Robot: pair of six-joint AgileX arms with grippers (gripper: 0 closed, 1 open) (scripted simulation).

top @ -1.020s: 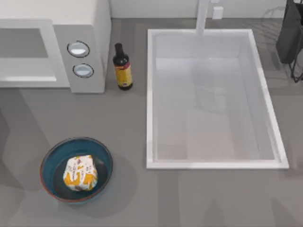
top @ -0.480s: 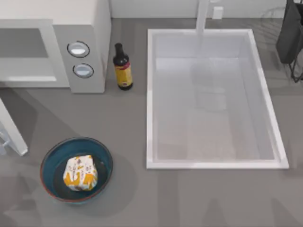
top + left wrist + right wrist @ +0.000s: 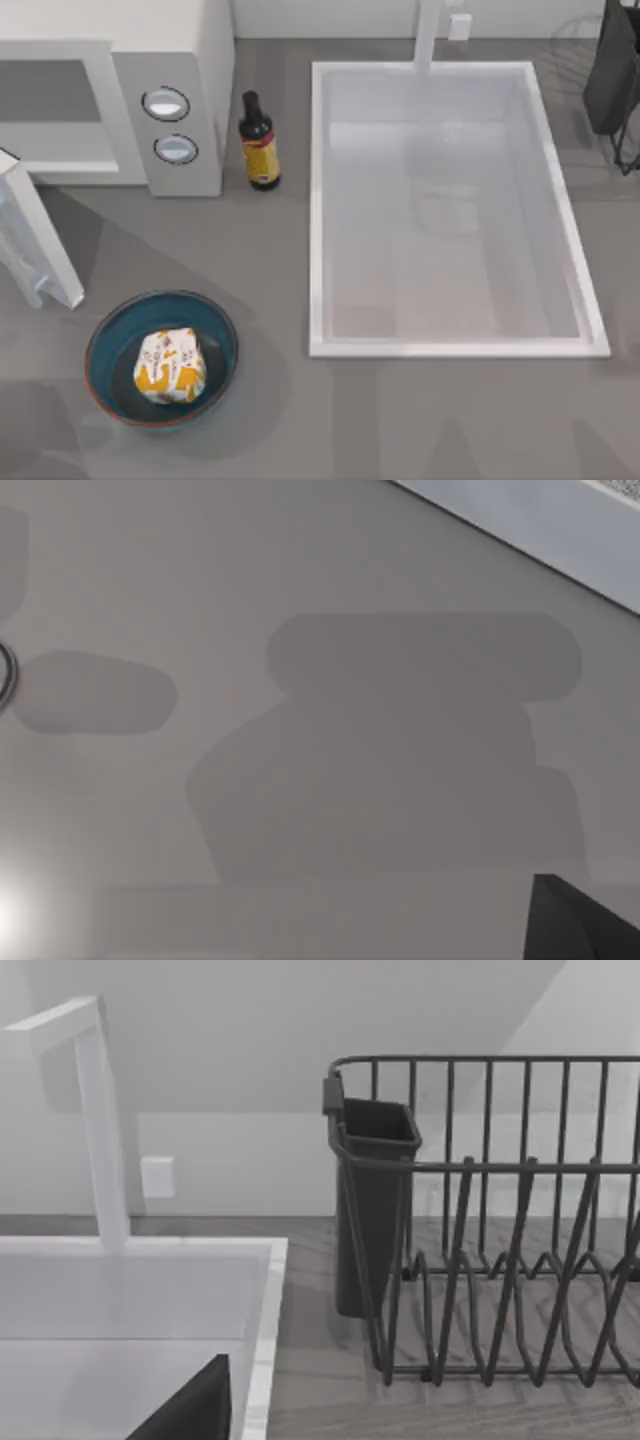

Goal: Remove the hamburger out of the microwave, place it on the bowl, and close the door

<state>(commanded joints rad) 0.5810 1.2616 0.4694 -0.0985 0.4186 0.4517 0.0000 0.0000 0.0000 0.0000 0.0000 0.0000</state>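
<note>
The hamburger (image 3: 170, 365), wrapped in white paper with yellow-orange patches, lies inside the teal bowl (image 3: 225, 335) at the front left of the table. Behind it stands the off-white microwave (image 3: 190, 60), its grey cavity (image 3: 50, 95) open and bare. The door (image 3: 45, 255) is a white panel angled out from the microwave's left side, its free edge a little behind and left of the bowl. A dark corner of my left gripper (image 3: 575, 920) sits close to a pale flat surface (image 3: 320, 630) crossed by shadows. A dark edge of my right gripper (image 3: 190, 1410) shows in front of the sink's right side.
A dark sauce bottle (image 3: 260, 145) stands just right of the microwave's two knobs (image 3: 166, 103). The large white sink (image 3: 318, 200) with its faucet (image 3: 428, 35) takes up the table's right half. A dark wire dish rack (image 3: 500, 1260) with a cutlery cup (image 3: 370, 1210) sits at the far right.
The door has swung in from the top view's left edge, moving right and toward the microwave's front. The hamburger and bowl have not moved.
</note>
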